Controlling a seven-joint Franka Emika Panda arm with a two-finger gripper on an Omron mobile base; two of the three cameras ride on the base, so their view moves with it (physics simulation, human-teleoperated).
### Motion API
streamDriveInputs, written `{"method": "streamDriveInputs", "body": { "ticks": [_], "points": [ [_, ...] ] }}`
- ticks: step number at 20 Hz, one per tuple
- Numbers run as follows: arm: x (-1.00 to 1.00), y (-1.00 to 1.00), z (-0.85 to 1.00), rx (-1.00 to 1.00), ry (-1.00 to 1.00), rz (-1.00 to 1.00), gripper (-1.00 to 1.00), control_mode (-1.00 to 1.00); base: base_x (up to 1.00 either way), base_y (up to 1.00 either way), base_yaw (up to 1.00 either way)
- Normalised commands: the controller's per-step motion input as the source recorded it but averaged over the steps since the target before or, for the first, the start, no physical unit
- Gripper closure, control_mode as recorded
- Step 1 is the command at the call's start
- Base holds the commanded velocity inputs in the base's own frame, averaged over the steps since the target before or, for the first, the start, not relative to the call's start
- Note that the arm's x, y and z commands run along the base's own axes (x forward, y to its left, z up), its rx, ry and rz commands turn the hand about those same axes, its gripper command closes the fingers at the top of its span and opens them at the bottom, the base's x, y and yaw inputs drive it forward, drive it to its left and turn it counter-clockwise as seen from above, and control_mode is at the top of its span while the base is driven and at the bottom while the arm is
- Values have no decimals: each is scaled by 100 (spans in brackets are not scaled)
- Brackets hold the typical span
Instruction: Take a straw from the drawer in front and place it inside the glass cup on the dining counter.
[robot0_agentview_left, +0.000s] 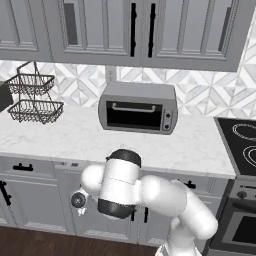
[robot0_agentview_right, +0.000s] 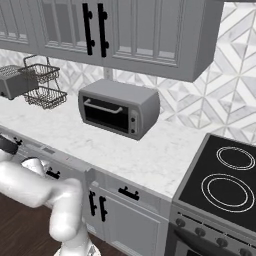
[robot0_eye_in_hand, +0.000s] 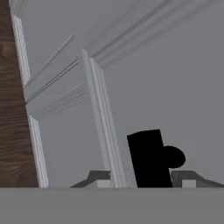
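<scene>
The biggest risk I can see is the whole arm (robot0_agentview_left: 150, 197): it is folded low and tight against the grey cabinet fronts under the tabletop (robot0_agentview_left: 75, 140). A pull straight back could jam its elbow or drag the base instead of sliding anything. Next is the drawer (robot0_eye_in_hand: 183, 87), which looks shut, so I'd guess the straw lies inside it. If the pull runs off-line, the front could bind. The smallest risk is the short black handle (robot0_eye_in_hand: 148, 157). The hand (robot0_eye_in_hand: 146, 183) has a finger on either side of it, with a gap showing on one side. I cannot tell whether it is squeezing yet, and a loose hold would slip off the bar.

As for surfaces, the tabletop is pale veined stone, smooth and flat. The toaster oven (robot0_agentview_left: 138, 107) is a boxy grey metal shell with a dark glass door. The drawer front is matte grey with stepped, raised mouldings. The handle is a plain, hard, square-edged bar on a round post.
</scene>
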Motion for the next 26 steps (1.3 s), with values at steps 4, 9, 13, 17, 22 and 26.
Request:
{"method": "streamDriveInputs", "body": {
  "ticks": [4, 9, 13, 17, 22, 26],
  "points": [
    [-100, 100, -100, 0, 40, 0, 100, -100, 0, 0, 0],
    [-100, 100, -100, 0, 39, 0, 100, -100, 0, 0, 0],
    [-100, 54, -34, 1, 12, 2, 100, -100, 0, 0, 0],
    [-84, -49, 93, 36, -32, -8, 100, -100, 0, 0, 0],
    [-30, -51, 100, 48, -28, -19, -100, -100, 0, 0, 0],
    [-60, -88, 100, 53, -33, -13, -100, -100, 0, 0, 0]
  ]
}}
